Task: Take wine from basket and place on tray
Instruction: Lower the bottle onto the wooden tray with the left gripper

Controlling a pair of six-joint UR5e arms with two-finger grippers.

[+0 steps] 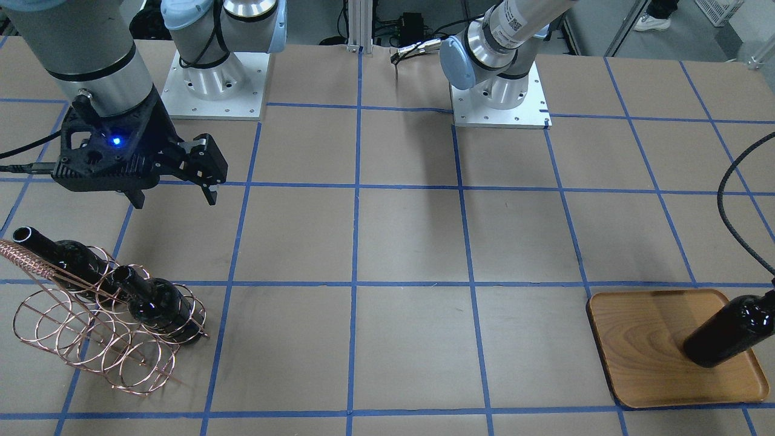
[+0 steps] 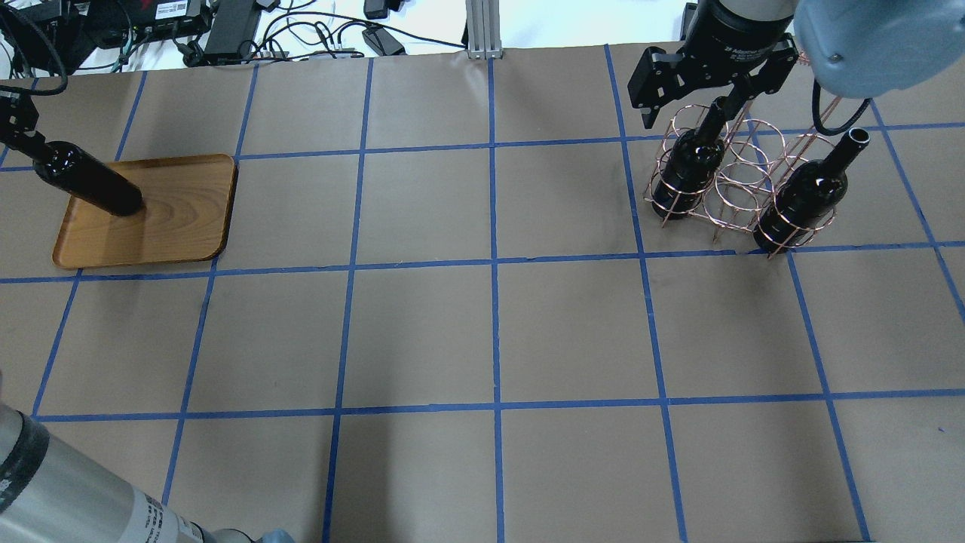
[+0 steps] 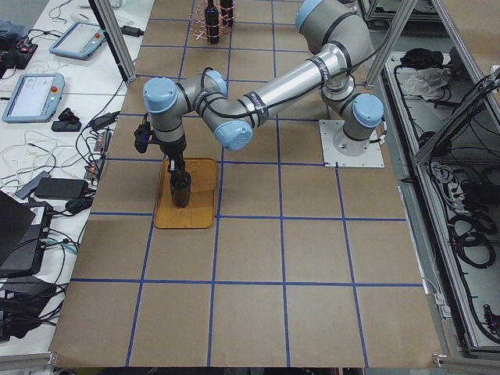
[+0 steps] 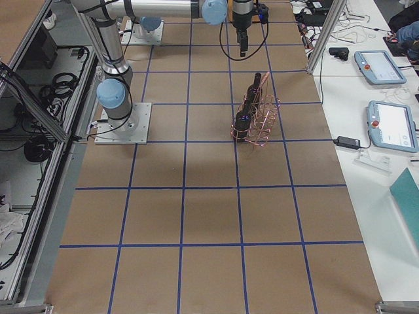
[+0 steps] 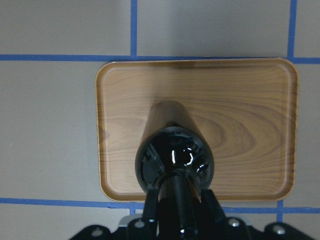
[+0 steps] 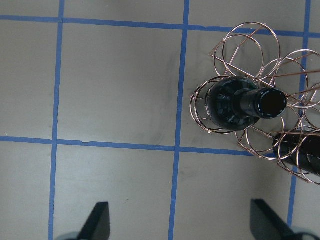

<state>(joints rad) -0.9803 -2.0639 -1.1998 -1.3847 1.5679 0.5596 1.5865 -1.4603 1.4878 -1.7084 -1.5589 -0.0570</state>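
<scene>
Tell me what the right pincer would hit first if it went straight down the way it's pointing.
Probably the table, just beside the basket. In the wrist view the open right pincer sits off to one side of the nearest wine bottle; depth is unclear.

Two arms built of silver-grey tubular links joined by rounded pale-blue caps, each standing on a white square base plate pierced by small screw holes. A thin black band rings the right arm's link; a white label printed with square codes marks the left arm's. The right gripper is matt black and angular, with a blue lamp lit in its housing and black cables entering at the side. The left gripper, also black, shows bright screw heads.
</scene>
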